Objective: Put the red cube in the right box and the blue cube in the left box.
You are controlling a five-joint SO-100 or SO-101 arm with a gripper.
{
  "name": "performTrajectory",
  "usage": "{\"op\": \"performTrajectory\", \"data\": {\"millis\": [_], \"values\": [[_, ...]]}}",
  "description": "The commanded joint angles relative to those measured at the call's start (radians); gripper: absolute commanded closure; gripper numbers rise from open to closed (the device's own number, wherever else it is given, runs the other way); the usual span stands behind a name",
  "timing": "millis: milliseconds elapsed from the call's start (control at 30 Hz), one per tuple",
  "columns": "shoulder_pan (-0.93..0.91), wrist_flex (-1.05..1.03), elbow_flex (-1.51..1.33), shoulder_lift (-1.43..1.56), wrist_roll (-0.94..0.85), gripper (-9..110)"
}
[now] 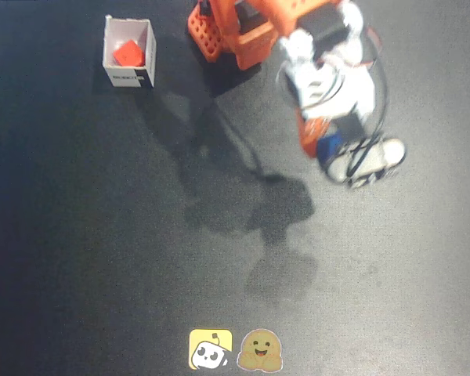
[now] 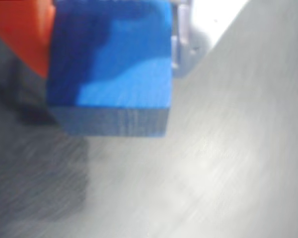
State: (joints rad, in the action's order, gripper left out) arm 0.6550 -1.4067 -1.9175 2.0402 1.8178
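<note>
Blue cube (image 2: 111, 69): filled the upper left of the wrist view, clamped in my jaws, w/ an orange finger (image 2: 20, 34) pressed on its left face and a pale part on its right. Clear of the worktop (image 2: 228, 163), judging by the blurred surface below it.
Same cube, fixed view: only a sliver of blue (image 1: 327, 146) showed under the gripper (image 1: 323, 145), right of centre.
Jaws: narrow, holding the blue cube. Grip looked square, no tilt I could see.
Red cube (image 1: 128, 53): sat inside the white box (image 1: 128, 75) at upper left of the fixed view. I judged that half of the job done.
Second box: couldn't make it out in either view. Couldn't tell where it stood.
Arm (image 1: 329, 74): reached from the orange base (image 1: 219, 31) at top centre toward the right side of the fixed view; its shadow lay across mid worktop.
Step in hand: carrying the blue cube to its box, as I read it.
Next move: needed the other box in clear sight first, then cube centred over the opening before I let the jaws part. Dropping early risked a bounce off the rim.
Stickers (image 1: 235, 350): two at bottom edge, irrelevant.
</note>
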Motion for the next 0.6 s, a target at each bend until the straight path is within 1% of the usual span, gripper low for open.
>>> {"op": "performTrajectory", "data": {"millis": [0,333,567], "values": [[0.078,-0.032,0.006,0.054,0.000,91],[0.253,-0.123,-0.018,0.097,0.000,91],[0.380,-0.144,-0.017,0.092,0.017,92]]}}
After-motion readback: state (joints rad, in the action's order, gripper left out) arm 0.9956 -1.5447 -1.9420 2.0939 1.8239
